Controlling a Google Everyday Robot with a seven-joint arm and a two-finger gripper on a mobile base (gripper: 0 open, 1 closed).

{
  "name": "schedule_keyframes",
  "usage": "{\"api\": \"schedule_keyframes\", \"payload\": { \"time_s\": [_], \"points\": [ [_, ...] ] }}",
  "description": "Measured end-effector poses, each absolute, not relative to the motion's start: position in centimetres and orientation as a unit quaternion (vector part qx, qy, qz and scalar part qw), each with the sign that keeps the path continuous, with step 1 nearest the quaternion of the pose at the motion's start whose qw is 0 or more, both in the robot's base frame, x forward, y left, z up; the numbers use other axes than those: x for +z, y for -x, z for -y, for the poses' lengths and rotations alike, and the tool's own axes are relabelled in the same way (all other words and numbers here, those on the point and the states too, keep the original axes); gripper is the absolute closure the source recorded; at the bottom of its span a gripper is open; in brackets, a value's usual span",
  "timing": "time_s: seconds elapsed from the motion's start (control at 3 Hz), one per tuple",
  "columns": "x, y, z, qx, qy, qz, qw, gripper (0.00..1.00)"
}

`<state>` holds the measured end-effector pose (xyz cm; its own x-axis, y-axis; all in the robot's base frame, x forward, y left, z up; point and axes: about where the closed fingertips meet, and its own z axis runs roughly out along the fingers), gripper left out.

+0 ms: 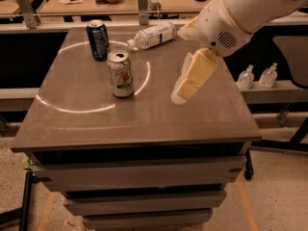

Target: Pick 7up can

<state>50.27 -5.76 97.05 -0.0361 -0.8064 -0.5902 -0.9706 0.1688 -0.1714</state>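
Note:
The 7up can (120,74), whitish-silver with green and red markings and a silver top, stands upright on the brown table (144,124), left of centre. My gripper (179,96) hangs from the white arm (240,13), pointing down and to the left. It is above the table, to the right of the can and apart from it, with bare table between them. It holds nothing that I can see.
A dark blue can (98,40) stands behind the 7up can. A clear plastic bottle (152,35) lies on its side at the table's back edge. Two small bottles (257,75) stand on a lower shelf to the right. A cluttered desk lies behind.

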Motion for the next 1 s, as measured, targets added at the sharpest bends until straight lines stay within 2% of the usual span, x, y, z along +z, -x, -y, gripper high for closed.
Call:
{"api": "schedule_keyframes", "payload": {
  "time_s": [0.67, 1.0],
  "points": [
    [94.0, -52.9, 6.5, 0.142, 0.541, -0.752, 0.349, 0.0],
    [92.8, -56.3, 6.9, 0.166, 0.48, -0.758, 0.409, 0.0]
  ]
}}
